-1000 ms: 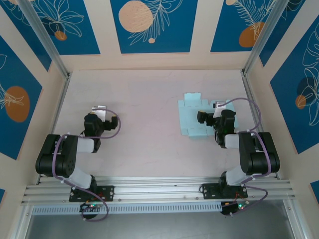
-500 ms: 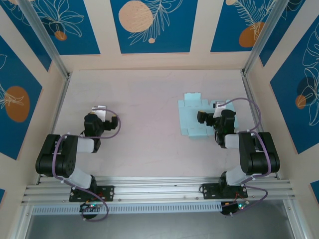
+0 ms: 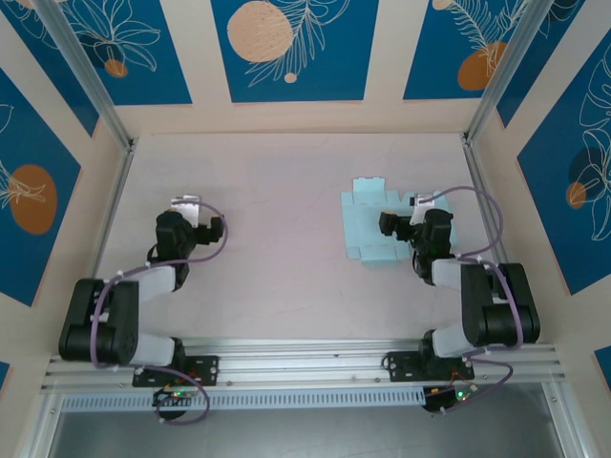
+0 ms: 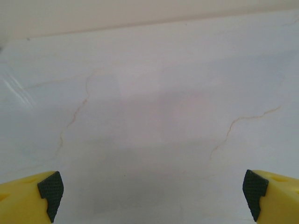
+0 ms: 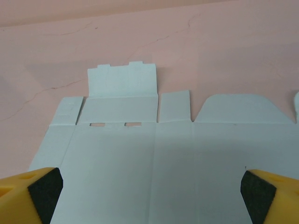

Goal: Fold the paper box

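Thin card lying flat on a smooth surface (image 3: 277, 181) is the likely trouble here. On the left, the left claw (image 4: 152, 191) hangs wide open over bare surface, well apart from the paper box (image 3: 368, 227), so it pins nothing down. If the sheet is pushed from one side alone, it would probably slide or turn rather than crease. Further right, the right claw (image 5: 149, 189) is also wide open and gripping nothing. It is poised low over the near part of the sheet, with a yellow finger at each side. Coming down from there, it could scrape the card along, buckle a panel away from its fold line, or bend a small tab. A flat sheet also offers no edge to get under, so a pinch may miss. The paper box lies on the right half of the surface, unfolded: a plain light-blue die-cut sheet that appears to lie flat. From the right wrist, its far edge reads left to right as follows: a small square flap, a panel with two slots at its base and a notched tab beyond it, a narrow rectangular flap, then a broad flap with rounded corners. Faint fold lines divide the main panels.
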Action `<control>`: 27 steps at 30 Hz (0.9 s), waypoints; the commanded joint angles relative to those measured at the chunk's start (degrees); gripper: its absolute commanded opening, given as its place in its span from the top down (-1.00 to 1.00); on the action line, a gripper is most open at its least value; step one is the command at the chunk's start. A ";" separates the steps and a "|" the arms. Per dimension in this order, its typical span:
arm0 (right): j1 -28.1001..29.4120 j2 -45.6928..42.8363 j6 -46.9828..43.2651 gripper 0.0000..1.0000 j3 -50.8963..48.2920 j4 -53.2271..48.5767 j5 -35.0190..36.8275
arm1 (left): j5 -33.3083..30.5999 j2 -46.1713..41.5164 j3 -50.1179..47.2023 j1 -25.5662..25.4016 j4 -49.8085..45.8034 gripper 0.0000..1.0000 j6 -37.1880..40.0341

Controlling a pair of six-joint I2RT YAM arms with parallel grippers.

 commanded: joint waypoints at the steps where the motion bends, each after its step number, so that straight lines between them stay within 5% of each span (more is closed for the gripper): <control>1: 0.52 -5.51 3.79 -0.99 4.29 -11.42 4.44 | -1.20 -5.60 1.12 0.72 -4.88 -0.99 -3.83; 8: 1.96 -14.06 15.96 -0.99 11.83 -38.92 13.83 | 4.59 -8.03 2.36 -1.84 -5.64 -0.99 -17.75; 16: 6.04 -21.08 27.53 -0.99 18.49 -63.71 14.37 | -0.23 -6.44 4.30 -15.37 -5.49 -0.99 -21.11; 27: 20.01 -13.27 30.99 -0.99 25.10 -74.79 17.47 | 2.26 4.76 10.26 -22.93 -4.71 -0.99 -30.82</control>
